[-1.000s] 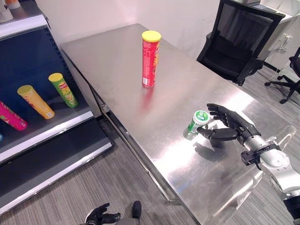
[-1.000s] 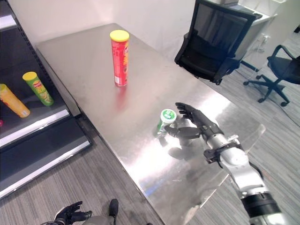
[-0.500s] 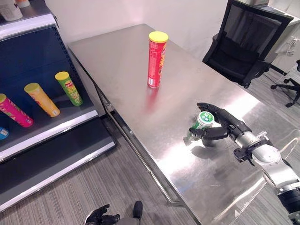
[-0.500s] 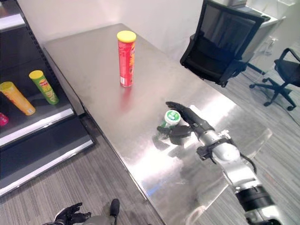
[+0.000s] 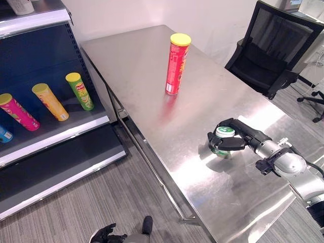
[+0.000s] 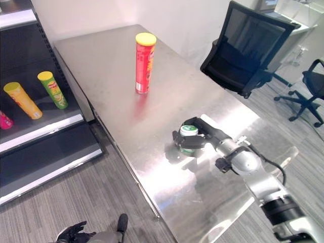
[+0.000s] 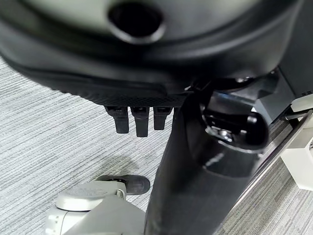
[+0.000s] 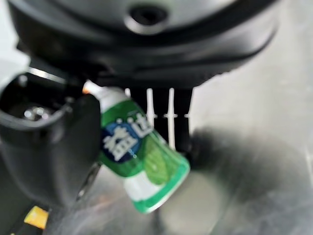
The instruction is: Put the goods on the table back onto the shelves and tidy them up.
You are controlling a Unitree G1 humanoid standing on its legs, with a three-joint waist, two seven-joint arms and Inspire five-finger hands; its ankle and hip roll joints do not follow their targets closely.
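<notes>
Going left to right: the shelf (image 5: pixel 55 132) already has a pink tube (image 5: pixel 19 113), a yellow tube (image 5: pixel 49 102) and a green tube (image 5: pixel 81 91) standing upright on it, all smooth cylinders with caps, so I'd say part of the tidying is done. The left hand (image 5: pixel 105 235) hangs low by the floor, fingers spread, holding nothing. On the shiny brushed-steel table (image 5: pixel 142 76), a tall red can (image 5: pixel 175 65) with a yellow lid stands upright, untouched. Further right, the right hand (image 6: pixel 198 134) is wrapped around the small green bottle (image 8: pixel 138 156), glossy plastic with a white cap, right at the tabletop. Two items left to shelve.
</notes>
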